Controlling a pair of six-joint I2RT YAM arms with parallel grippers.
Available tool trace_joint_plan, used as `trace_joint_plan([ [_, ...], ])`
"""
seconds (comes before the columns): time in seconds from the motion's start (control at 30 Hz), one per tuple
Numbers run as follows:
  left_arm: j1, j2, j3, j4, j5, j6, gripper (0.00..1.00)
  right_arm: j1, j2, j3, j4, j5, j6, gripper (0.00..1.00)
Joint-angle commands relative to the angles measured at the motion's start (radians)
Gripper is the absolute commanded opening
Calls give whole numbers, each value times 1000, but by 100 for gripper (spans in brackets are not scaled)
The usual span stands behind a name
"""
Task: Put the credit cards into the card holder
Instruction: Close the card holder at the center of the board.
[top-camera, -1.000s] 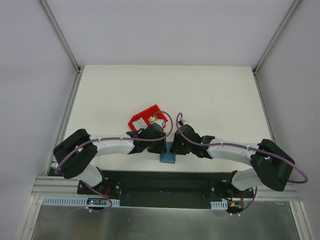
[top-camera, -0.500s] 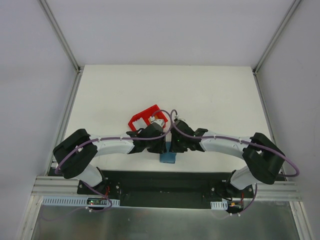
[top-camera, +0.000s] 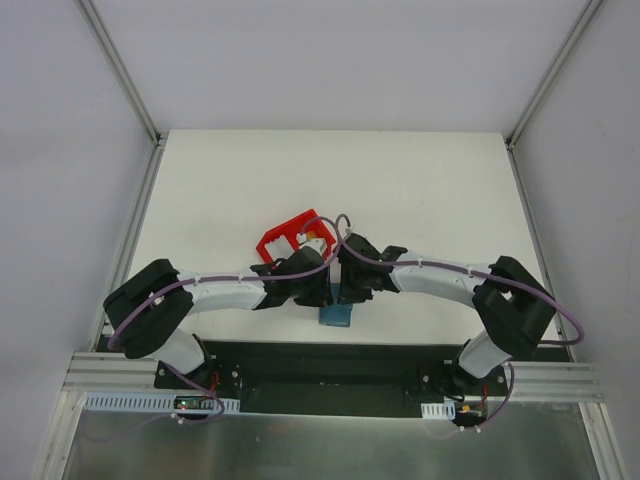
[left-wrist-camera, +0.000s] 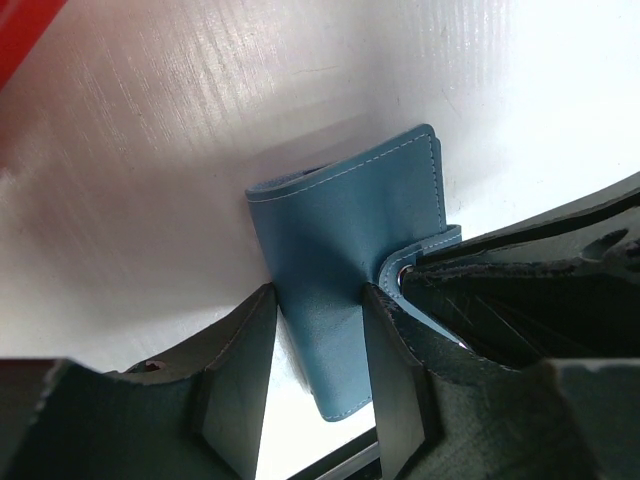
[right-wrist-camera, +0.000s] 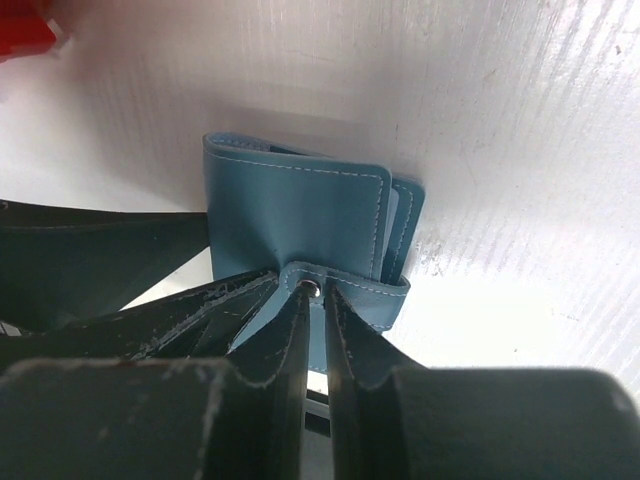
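The card holder, a teal-blue folded wallet, lies flat on the white table near its front edge. My left gripper is part open, with its fingers at the wallet body. My right gripper is shut on the wallet's small snap tab, pinching it right at the metal snap. In the top view the left gripper and the right gripper meet over the wallet and hide most of it. No credit cards can be made out in any view.
A red plastic bin sits on the table just behind the two wrists, and a corner of the red bin shows in the left wrist view. The black base rail runs close in front of the wallet.
My right arm has turned a little at the wallet and its jaws have narrowed onto the snap tab. The left arm and the wallet have stayed put.
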Motion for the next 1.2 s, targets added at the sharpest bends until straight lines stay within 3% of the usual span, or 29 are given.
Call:
trace_joint_plan([
  [0.0, 3, 18, -44, -26, -15, 5, 40, -17, 103, -49, -94, 32, -8, 12],
  [0.5, 3, 7, -56, -20, -19, 0, 40, -36, 198, 21, -174, 19, -68, 14],
  [0.8, 3, -77, -59, -20, -85, 17, 43, -48, -115, -92, 148, 21, -140, 22],
  [1.1, 3, -172, -64, -32, -118, 29, 48, -70, -250, -105, 176, 53, -191, 29],
  [1.17, 2, -218, -70, -32, -122, 38, 54, -79, -285, -138, 170, 75, -191, 37],
])
